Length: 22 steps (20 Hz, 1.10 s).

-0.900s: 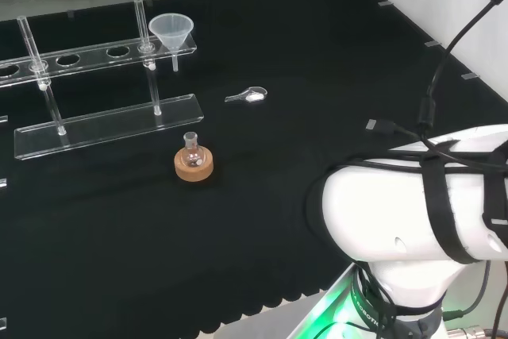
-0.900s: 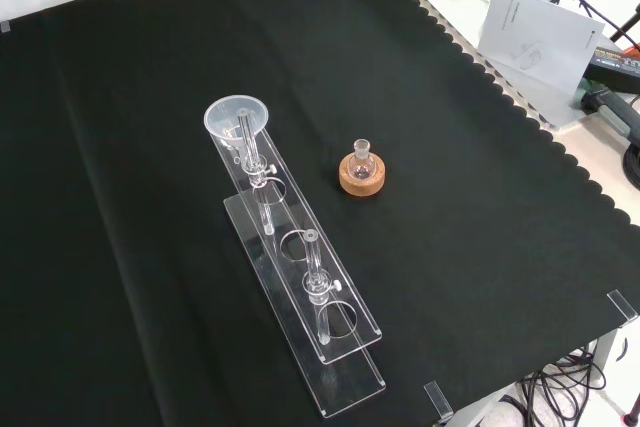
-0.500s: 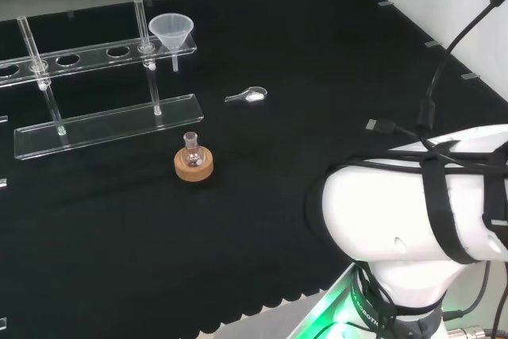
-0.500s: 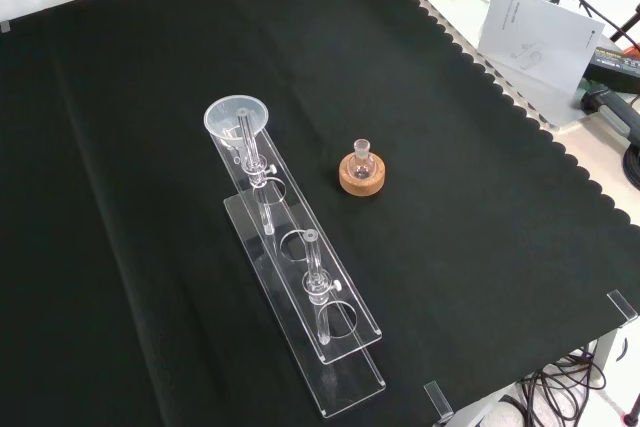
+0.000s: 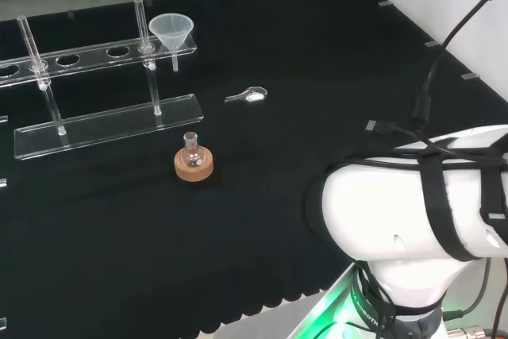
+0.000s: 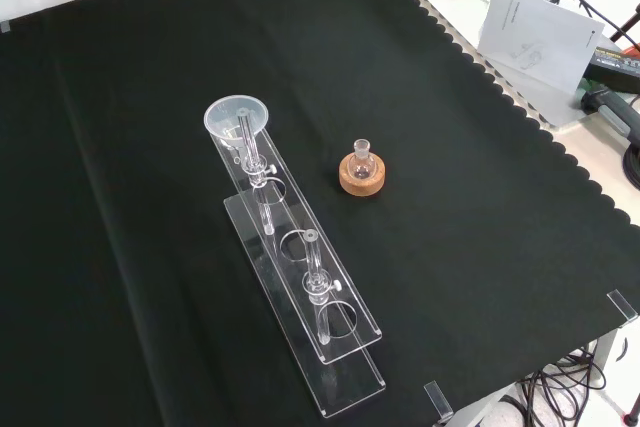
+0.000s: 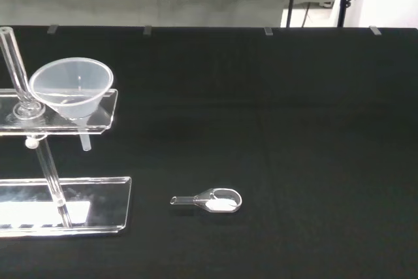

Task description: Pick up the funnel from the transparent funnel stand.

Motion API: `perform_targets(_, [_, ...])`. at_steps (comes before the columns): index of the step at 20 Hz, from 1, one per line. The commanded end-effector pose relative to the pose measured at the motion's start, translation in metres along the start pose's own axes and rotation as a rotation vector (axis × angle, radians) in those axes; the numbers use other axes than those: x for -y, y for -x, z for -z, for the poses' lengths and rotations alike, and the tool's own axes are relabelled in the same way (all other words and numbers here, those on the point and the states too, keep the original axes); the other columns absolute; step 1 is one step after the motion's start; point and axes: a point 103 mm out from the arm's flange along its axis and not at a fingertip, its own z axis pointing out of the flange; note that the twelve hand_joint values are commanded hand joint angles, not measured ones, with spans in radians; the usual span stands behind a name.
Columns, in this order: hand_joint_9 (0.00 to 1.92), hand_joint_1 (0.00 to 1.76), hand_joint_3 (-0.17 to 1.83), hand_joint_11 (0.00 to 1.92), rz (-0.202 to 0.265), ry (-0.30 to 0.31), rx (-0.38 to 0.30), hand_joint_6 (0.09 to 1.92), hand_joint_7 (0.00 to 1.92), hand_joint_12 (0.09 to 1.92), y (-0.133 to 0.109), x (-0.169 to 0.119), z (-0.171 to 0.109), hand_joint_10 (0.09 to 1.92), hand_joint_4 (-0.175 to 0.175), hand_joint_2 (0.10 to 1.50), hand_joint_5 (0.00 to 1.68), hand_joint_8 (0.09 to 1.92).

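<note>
Black cloth covers the whole bench, scalloped along its near edge in the head view. Going left to right there: the transparent funnel stand (image 5: 103, 121), its upper shelf drilled with holes; the funnel (image 5: 170, 32) seated in the end hole, spout hanging below; a small round flask (image 5: 191, 148) on a cork ring (image 5: 194, 167); a little clear scoop (image 5: 248, 96) lying flat; then my own white arm link (image 5: 413, 204). I judge the funnel light, thin-walled plastic, stiff but slippery, best pinched at the cone's rim and lifted straight up. I cannot tell how my hand is set. The stand's left end is cut off, and its clear edges blur into the cloth.
</note>
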Motion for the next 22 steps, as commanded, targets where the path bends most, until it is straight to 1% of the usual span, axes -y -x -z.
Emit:
perform_targets(1, [0.11, 0.00, 0.43, 0.00, -0.022, -0.014, 0.019, 0.09, 0.00, 1.34, 0.000, -0.014, -0.009, 0.60, 0.034, 1.15, 0.17, 0.36])
perform_targets(3, [0.12, 0.00, 0.43, 0.00, -0.023, -0.028, 0.024, 0.09, 0.00, 1.34, 0.000, -0.024, -0.014, 0.60, 0.034, 1.15, 0.17, 0.36])
perform_targets(5, [0.12, 0.00, 0.43, 0.00, -0.010, -0.037, 0.036, 0.09, 0.00, 1.34, -0.001, -0.036, -0.018, 0.60, 0.034, 1.15, 0.18, 0.36])
perform_targets(9, [0.12, 0.01, 0.41, 0.00, 0.034, -0.062, 0.040, 0.09, 0.00, 1.34, -0.005, -0.066, -0.030, 0.60, 0.035, 1.14, 0.17, 0.37])
perform_targets(10, [0.12, 0.02, 0.40, 0.00, 0.045, -0.072, 0.032, 0.09, 0.00, 1.34, -0.007, -0.074, -0.034, 0.60, 0.035, 1.13, 0.17, 0.37])
perform_targets(13, [0.15, 0.08, 0.37, 0.00, 0.081, -0.098, 0.038, 0.09, 0.02, 1.35, -0.017, -0.096, -0.047, 0.61, 0.036, 1.10, 0.17, 0.39])
perform_targets(15, [0.18, 0.15, 0.34, 0.00, 0.098, -0.113, 0.051, 0.09, 0.05, 1.36, -0.026, -0.109, -0.055, 0.63, 0.036, 1.06, 0.16, 0.41])
perform_targets(20, [0.22, 0.29, 0.30, 0.01, 0.117, -0.164, 0.074, 0.09, 0.09, 1.42, -0.042, -0.128, -0.070, 0.66, 0.033, 0.98, 0.18, 0.47])
perform_targets(22, [0.23, 0.32, 0.29, 0.04, 0.125, -0.173, 0.074, 0.09, 0.10, 1.44, -0.049, -0.134, -0.072, 0.67, 0.032, 0.96, 0.18, 0.49])
